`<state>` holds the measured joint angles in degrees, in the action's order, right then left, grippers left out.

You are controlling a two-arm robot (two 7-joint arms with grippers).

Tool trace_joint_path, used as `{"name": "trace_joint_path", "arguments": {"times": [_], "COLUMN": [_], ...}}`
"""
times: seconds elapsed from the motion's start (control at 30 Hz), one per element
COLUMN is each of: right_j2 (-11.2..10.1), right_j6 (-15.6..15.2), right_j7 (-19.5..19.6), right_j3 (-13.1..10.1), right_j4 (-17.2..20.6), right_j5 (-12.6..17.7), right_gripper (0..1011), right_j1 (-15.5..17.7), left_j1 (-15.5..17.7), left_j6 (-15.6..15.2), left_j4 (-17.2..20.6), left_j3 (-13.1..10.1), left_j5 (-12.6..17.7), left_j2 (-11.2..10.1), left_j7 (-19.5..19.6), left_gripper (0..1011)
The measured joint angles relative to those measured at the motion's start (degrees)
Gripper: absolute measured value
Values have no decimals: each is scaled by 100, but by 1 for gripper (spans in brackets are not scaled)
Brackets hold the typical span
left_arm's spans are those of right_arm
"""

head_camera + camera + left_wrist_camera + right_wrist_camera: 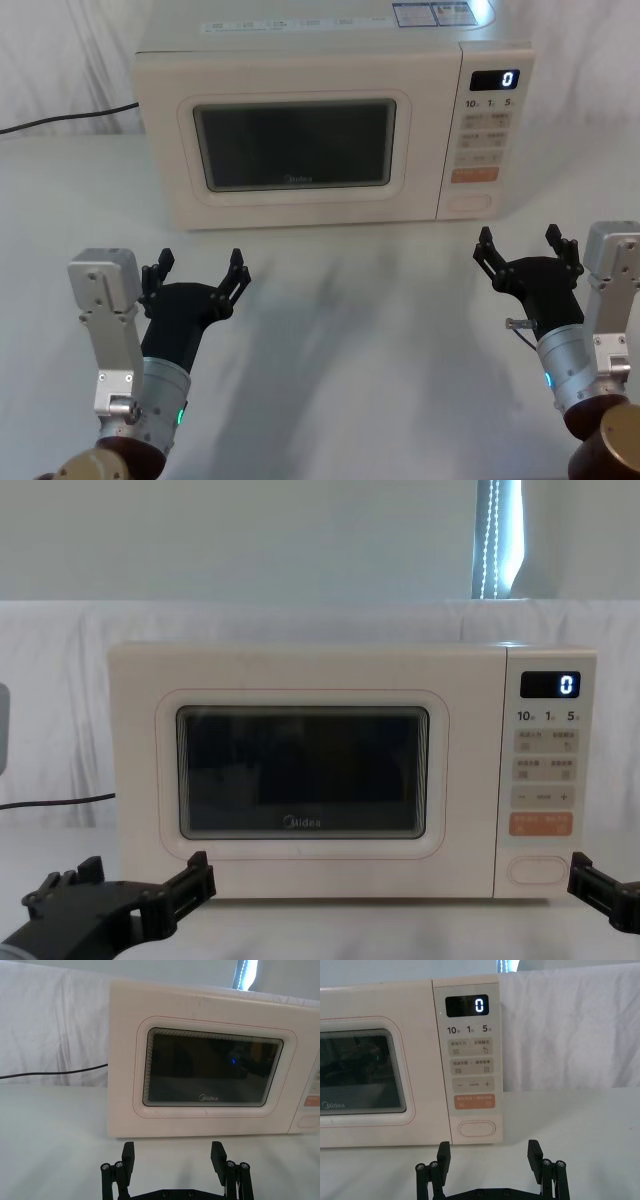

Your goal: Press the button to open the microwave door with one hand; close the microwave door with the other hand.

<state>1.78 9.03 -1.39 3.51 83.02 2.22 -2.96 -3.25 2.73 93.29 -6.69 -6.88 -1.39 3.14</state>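
Microwave (300,60): cream, stood at 12 o'clock on the white table (360,330), front face toward the robot.
Microwave door (290,140): shut flush with the body; dark glass window, small "Midea" logo under the glass.
Control panel (485,130): at 3 o'clock of the door; lit display (466,1006) read "0".
Button (469,201): plain cream oblong at the panel's 6 o'clock end, just below the orange key (473,175); untouched.
Left gripper (196,271): hovered over the table at 7 o'clock of the microwave, well short of the door; fingers spread wide, nothing between them.
Right gripper (520,247): hovered at 5 o'clock of the microwave, near the panel side, apart from the button; fingers likewise spread, nothing held.
Cable (65,118): black, ran off at 9 o'clock from behind the microwave.
Backdrop (60,700): white cloth behind the appliance.
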Motion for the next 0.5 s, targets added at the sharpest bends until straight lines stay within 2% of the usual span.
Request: {"name": "trace_joint_path", "arguments": {"times": [0.5], "right_j2": [0], "right_j6": [0], "right_j7": [0], "right_j3": [0], "right_j4": [0], "right_j5": [0], "right_gripper": [1000], "right_j1": [0], "left_j1": [0], "left_j6": [0], "left_j4": [0], "left_j3": [0], "left_j5": [0], "left_j2": [0], "left_j7": [0], "left_gripper": [1001]}}
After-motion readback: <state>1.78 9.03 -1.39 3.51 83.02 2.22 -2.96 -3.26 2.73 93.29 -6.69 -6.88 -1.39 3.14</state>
